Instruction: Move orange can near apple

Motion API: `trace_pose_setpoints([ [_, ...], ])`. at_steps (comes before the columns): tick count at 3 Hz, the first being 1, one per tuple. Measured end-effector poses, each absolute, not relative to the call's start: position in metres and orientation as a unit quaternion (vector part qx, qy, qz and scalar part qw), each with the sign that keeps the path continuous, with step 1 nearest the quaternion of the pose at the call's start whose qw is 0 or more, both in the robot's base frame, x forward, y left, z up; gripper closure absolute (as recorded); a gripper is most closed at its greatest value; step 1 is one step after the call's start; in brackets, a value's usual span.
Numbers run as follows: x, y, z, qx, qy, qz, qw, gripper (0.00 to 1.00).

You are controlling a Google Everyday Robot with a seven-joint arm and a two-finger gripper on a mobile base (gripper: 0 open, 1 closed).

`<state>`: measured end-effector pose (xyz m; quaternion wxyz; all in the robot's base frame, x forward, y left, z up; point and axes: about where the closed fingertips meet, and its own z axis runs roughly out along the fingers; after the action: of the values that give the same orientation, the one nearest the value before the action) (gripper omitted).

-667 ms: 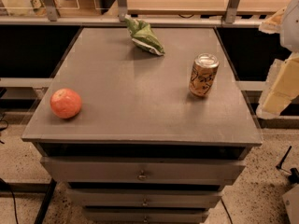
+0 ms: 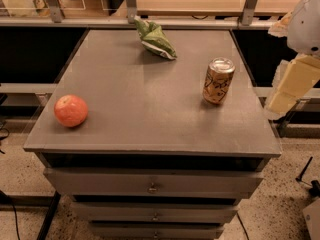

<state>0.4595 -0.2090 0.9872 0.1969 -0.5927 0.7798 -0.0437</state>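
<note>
A grey cabinet top [image 2: 150, 104] over three drawers [image 2: 100, 183] stands on a speckled floor, with a wooden counter behind. One orange can [image 2: 218, 80] stands upright at the right. One apple [image 2: 71, 110] sits near left, well apart from it. One green bag [image 2: 155, 39] lies at the far edge. The can's dark markings are unreadable. The gripper [image 2: 292, 86] hangs beyond the right edge, and whether it is parted or closed I cannot tell.
</note>
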Motion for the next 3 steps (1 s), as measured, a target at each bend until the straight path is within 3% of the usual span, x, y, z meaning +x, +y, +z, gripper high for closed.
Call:
trace_pose_setpoints([
  [3,0.551,-0.214,0.934,-0.557,0.802,0.026,0.214,0.00],
])
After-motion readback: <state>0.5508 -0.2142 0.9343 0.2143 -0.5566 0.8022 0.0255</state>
